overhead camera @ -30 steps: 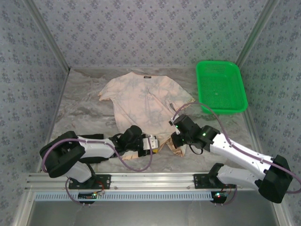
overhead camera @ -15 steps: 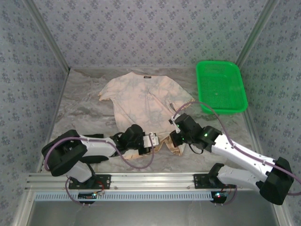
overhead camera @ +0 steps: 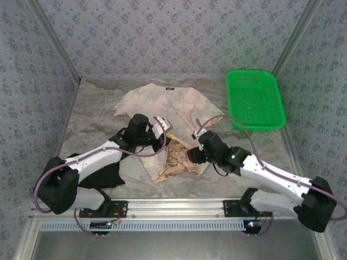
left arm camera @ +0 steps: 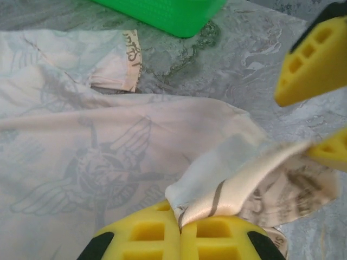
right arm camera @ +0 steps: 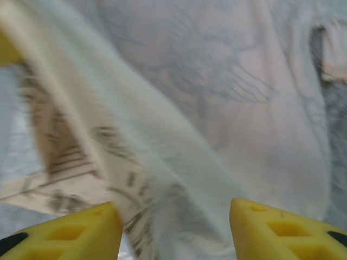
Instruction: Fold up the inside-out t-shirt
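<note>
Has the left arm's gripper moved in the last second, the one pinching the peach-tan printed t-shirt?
Yes. The left gripper moved away from the silver metal front rail, farther out over the peach-tan printed t-shirt, shut on its hem.

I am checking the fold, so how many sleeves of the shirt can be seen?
2. On the shirt, the left sleeve lies at the far left, and the right sleeve lies near the green basket. None looks hidden.

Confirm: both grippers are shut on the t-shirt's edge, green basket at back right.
Not both: the left gripper is shut on the t-shirt edge, but the right wrist view shows the right gripper open. The green basket is back right.
</note>
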Available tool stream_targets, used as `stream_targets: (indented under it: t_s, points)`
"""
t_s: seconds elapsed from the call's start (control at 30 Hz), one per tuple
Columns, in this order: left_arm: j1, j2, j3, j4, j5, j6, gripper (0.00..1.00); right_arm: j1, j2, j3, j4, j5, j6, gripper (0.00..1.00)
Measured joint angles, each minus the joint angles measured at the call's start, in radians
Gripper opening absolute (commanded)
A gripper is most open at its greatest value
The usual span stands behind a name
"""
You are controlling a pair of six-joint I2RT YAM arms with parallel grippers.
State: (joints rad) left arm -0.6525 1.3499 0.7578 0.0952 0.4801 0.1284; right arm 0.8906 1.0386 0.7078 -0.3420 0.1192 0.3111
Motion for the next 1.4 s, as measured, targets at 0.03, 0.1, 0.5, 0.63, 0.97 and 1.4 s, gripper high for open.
stream_targets:
  t_s: [0.03, 0.1, 0.5, 0.63, 0.97, 1.4]
  points:
    - [0.010, 0.013, 0.008, -0.013, 0.017, -0.008, 0.00, 0.024, -0.019, -0.009, 0.029, -0.013, -0.006, 0.59]
    - [0.027, 0.047, 0.027, -0.030, 0.048, -0.030, 0.00, 0.069, -0.026, -0.020, 0.082, -0.039, -0.015, 0.60]
    - [0.103, 0.201, 0.157, -0.097, 0.149, -0.131, 0.00, 0.148, 0.444, 0.069, 0.312, -0.084, -0.010, 0.64]
    - [0.108, 0.216, 0.186, -0.115, 0.156, -0.130, 0.00, 0.127, 0.579, 0.114, 0.314, -0.002, 0.008, 0.65]
    - [0.179, 0.225, 0.219, -0.148, 0.159, -0.130, 0.00, 0.100, 0.636, 0.100, 0.296, 0.052, 0.024, 0.26]
    - [0.371, 0.204, 0.306, -0.226, 0.026, -0.206, 0.00, 0.084, 0.034, -0.145, 0.076, 0.061, 0.084, 0.00]
